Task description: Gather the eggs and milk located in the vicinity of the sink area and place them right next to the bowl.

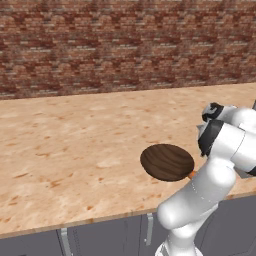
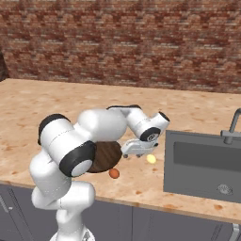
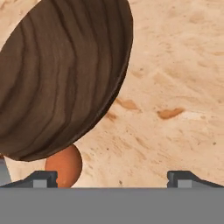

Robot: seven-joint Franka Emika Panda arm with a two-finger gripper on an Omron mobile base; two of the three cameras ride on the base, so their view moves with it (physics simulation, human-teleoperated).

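Brick wall [image 1: 125, 45]: red-brown bricks run behind the whole scene at 12 o'clock; no writing or label can be read on it or on anything else.
Tabletop [image 1: 75, 145]: pale speckled wood-look slab, with grey cabinet fronts [image 1: 105, 237] below its front edge.
Arm [image 2: 70, 150]: white with dark joints; in the right base view it rises at 7 o'clock and bends across the bowl toward the sink, hiding the left part of the bowl. In the left base view its upper links cover the ground at 3 o'clock of the bowl.
Sink [image 2: 202, 162]: dark grey sunken basin at 3 o'clock in the right base view, round drain near its front corner, thin grey tap [image 2: 231, 127] at its far rim.
Bowl [image 1: 167, 162]: dark brown, wood-grained, round and shallow, near the front edge of the tabletop. In the hand view it lies at 10 o'clock.
Pincer [image 2: 137, 149]: low over the tabletop between bowl and sink, just beside the bowl's rim. In the hand view its two dark tips stand wide apart with tabletop and part of the orange-brown egg between them, so it is released and holds nothing.
Orange-brown egg [image 2: 113, 173]: on the tabletop at 5 o'clock of the bowl, touching or nearly touching its rim.
Pale yellowish egg [image 2: 151, 159]: on the tabletop at 3 o'clock of the bowl, just beside the pincer, between bowl and sink.
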